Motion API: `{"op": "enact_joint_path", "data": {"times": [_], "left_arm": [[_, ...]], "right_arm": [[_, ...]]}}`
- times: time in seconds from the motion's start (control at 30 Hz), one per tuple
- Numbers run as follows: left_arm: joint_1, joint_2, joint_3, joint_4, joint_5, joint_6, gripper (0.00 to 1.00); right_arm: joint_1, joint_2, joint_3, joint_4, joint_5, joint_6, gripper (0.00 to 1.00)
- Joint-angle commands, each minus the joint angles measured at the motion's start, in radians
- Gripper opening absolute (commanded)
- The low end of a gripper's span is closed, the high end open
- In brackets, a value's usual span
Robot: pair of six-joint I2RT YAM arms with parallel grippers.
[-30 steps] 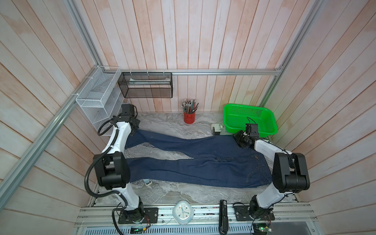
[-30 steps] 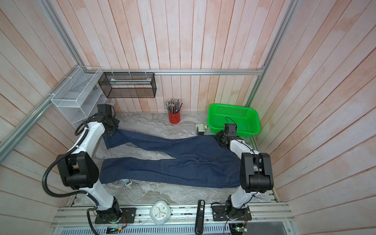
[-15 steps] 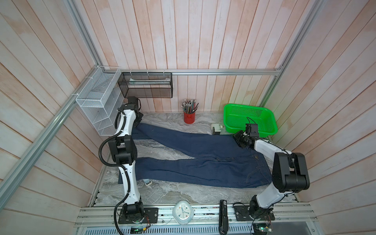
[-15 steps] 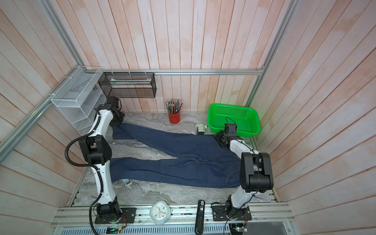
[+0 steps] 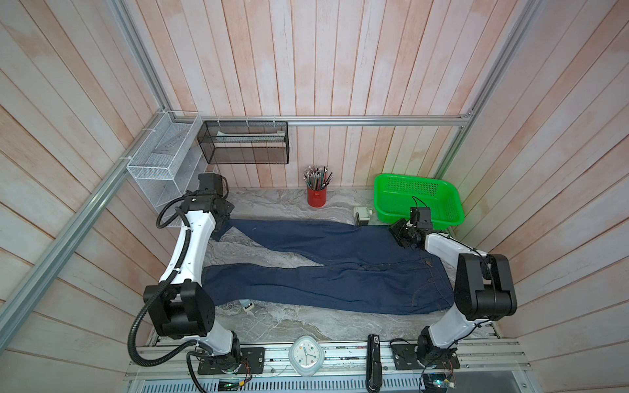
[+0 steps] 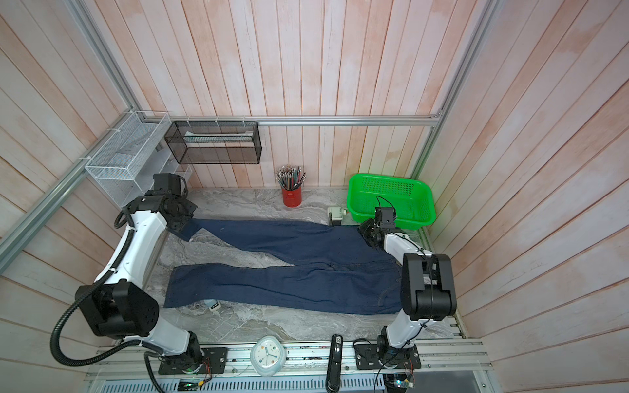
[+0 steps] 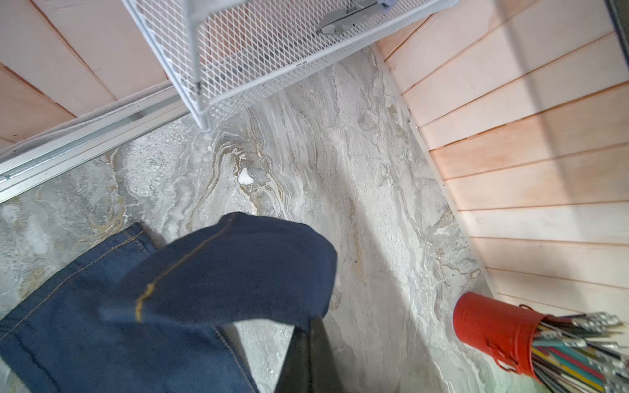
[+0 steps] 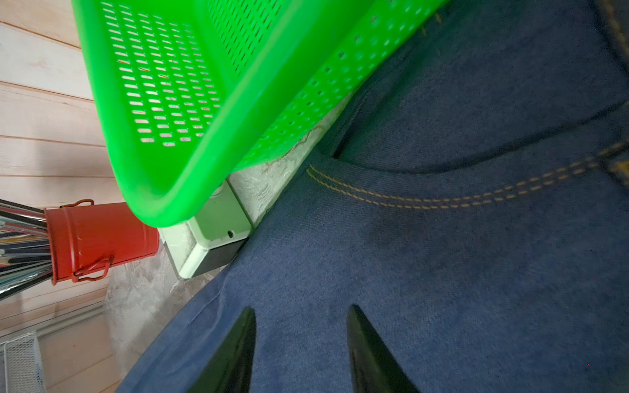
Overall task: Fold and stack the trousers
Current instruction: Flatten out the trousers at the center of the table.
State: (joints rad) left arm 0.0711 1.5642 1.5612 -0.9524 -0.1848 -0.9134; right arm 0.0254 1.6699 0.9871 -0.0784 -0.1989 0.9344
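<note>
Both top views: trousers (image 5: 323, 282) flat across frame centre, waist right, legs left. Upper leg's hem (image 5: 227, 232) clamped in left gripper (image 5: 223, 221), mid-left. Arm, stretched half a second ago, now bent back.
Left wrist: hem lifted off table (image 7: 340, 170).
Right wrist: right gripper (image 8: 299, 340) half-wide over waist denim, holding nothing.
Leg-over-leg fold likely starting.

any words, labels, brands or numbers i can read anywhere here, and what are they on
No text can be read here.
The clock: dial marks too small.
The black device beside it: white label, too small.
The metal piece in the white mesh basket: dark marking, blurred.
The trousers: only stitching shows, no label.
</note>
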Motion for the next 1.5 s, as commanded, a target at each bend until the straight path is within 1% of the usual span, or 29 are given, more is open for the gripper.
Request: {"op": "enact_joint_path", "data": {"times": [0.0,0.07,0.13,0.2,0.3,0.37,0.43,0.53,0.67,0.77,0.83,0.93,1.0,1.1,1.17,1.23,1.37,1.47], "left_arm": [[-0.013,-0.037,-0.049,-0.055,0.01,0.031,0.0],[-0.016,-0.068,-0.041,-0.079,-0.001,0.042,0.0],[-0.008,-0.032,0.017,-0.09,-0.033,0.065,0.0],[-0.001,0.074,0.122,-0.1,-0.038,0.088,0.0],[-0.002,0.296,0.313,-0.116,-0.055,0.108,0.0],[-0.003,0.432,0.448,-0.157,-0.095,0.101,0.0],[0.001,0.53,0.531,-0.17,-0.125,0.095,0.0],[0.004,0.654,0.638,-0.183,-0.154,0.084,0.0],[0.0,0.818,0.818,-0.25,-0.168,0.079,0.01],[-0.001,0.898,0.911,-0.281,-0.177,0.079,0.03],[-0.001,0.915,0.934,-0.278,-0.168,0.082,0.03],[-0.01,0.893,0.929,-0.264,-0.144,0.089,0.0],[-0.027,0.841,0.881,-0.257,-0.146,0.094,0.0],[-0.046,0.685,0.678,-0.196,-0.131,0.099,0.0],[-0.05,0.529,0.482,-0.113,-0.116,0.098,0.0],[-0.05,0.409,0.34,-0.072,-0.105,0.098,0.0],[-0.05,0.228,0.169,-0.103,-0.109,0.105,0.0],[-0.05,0.135,0.062,-0.144,-0.103,0.106,0.0]], "right_arm": [[0.002,-0.023,0.0,-0.002,-0.018,-0.012,0.45],[0.001,-0.035,-0.006,-0.006,-0.019,-0.011,0.45],[0.001,-0.042,-0.012,-0.005,-0.015,-0.014,0.45],[0.0,-0.041,-0.014,-0.006,-0.012,-0.016,0.45],[0.001,-0.038,-0.01,-0.009,-0.013,-0.014,0.45],[0.001,-0.045,-0.01,-0.014,-0.011,-0.014,0.45],[0.001,-0.051,-0.013,-0.017,-0.005,-0.015,0.45],[0.001,-0.048,-0.01,-0.024,-0.004,-0.017,0.45],[0.001,-0.028,0.009,-0.03,-0.007,-0.021,0.45],[0.002,-0.014,0.018,-0.029,-0.007,-0.023,0.45],[0.001,-0.005,0.023,-0.028,-0.008,-0.021,0.45],[0.002,0.009,0.03,-0.028,-0.009,-0.021,0.45],[0.002,0.016,0.035,-0.028,-0.013,-0.018,0.45],[0.003,0.02,0.039,-0.024,-0.014,-0.016,0.45],[0.003,0.024,0.043,-0.022,-0.018,-0.016,0.45],[0.003,0.027,0.046,-0.023,-0.021,-0.015,0.45],[0.005,0.017,0.048,-0.018,-0.027,-0.016,0.45],[0.006,0.01,0.048,-0.018,-0.037,-0.019,0.45]]}}
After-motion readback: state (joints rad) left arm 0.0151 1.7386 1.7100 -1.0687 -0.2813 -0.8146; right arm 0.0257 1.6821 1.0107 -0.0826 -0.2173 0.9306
